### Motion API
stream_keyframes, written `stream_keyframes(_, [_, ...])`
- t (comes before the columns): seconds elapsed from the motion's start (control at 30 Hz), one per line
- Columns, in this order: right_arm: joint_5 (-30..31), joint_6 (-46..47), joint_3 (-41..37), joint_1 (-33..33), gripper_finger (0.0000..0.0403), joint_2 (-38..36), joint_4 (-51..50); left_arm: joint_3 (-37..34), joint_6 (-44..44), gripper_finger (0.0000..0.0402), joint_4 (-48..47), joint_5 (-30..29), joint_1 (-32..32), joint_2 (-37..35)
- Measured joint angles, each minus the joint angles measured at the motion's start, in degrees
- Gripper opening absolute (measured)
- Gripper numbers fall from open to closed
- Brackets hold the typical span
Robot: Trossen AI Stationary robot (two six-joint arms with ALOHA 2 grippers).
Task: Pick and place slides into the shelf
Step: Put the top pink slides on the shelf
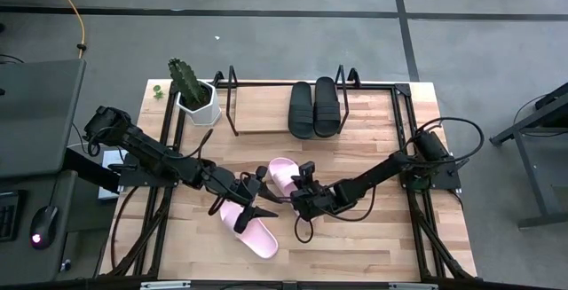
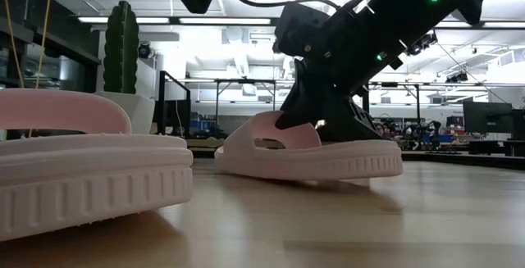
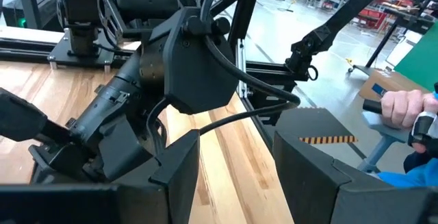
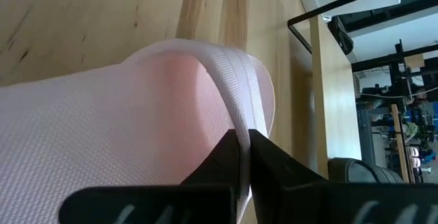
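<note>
Right gripper (image 1: 300, 186): pinched on strap of 1 pink slide (image 1: 284, 176), table centre, in front of shelf (image 1: 266, 131). Left gripper (image 1: 258, 203): fingers spread, over 2nd pink slide (image 1: 250, 231), nearer table front. 2 black slides (image 1: 313, 108): side by side on shelf board, right of cactus pot (image 1: 197, 102)

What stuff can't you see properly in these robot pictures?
- Near pink slide: low view, cut off by the left edge.
- Far pink slide: low view, back part hidden behind the right gripper.
</note>
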Motion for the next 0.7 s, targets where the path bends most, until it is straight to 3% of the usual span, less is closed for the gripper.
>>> stream_keyframes(0.7, [5.3, 2.6, 0.0, 0.0, 0.0, -6.6, -8.6, 1.1, 5.3, 0.0175, 6.6, 3.4, 0.0, -1.0])
